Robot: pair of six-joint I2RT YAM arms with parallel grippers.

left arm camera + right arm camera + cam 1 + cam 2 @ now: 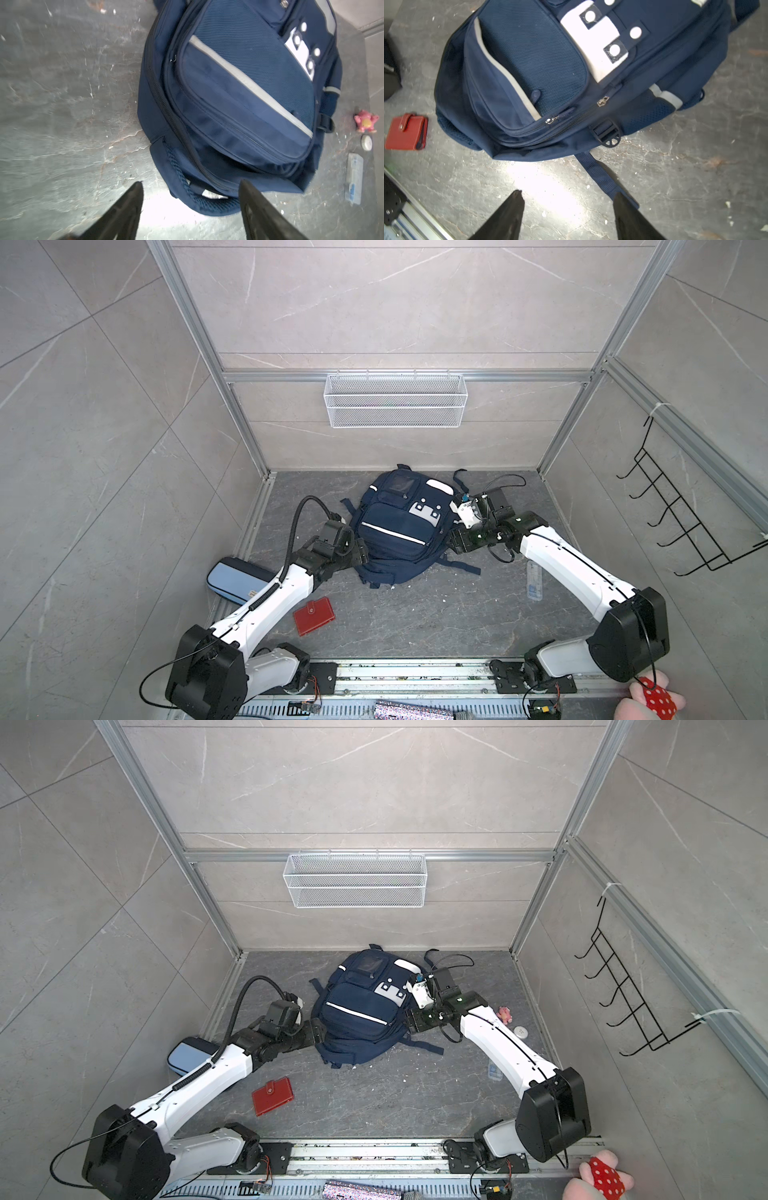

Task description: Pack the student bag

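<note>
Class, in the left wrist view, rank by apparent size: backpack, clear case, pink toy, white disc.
1. Navy backpack, largest
2. Clear case
3. Pink toy
4. White disc, smallest, though close to the toy

The student bag (386, 547) is big and dark blue. It lies flat on the grey worktop (415, 614), front side up, in the middle near the back. A white stripe (392, 533) runs across its front pocket. A pale patch (424, 510) sits above that. The zips (602, 101) that show look closed. Its dark straps (461, 566) lie spread out beside it.
</note>
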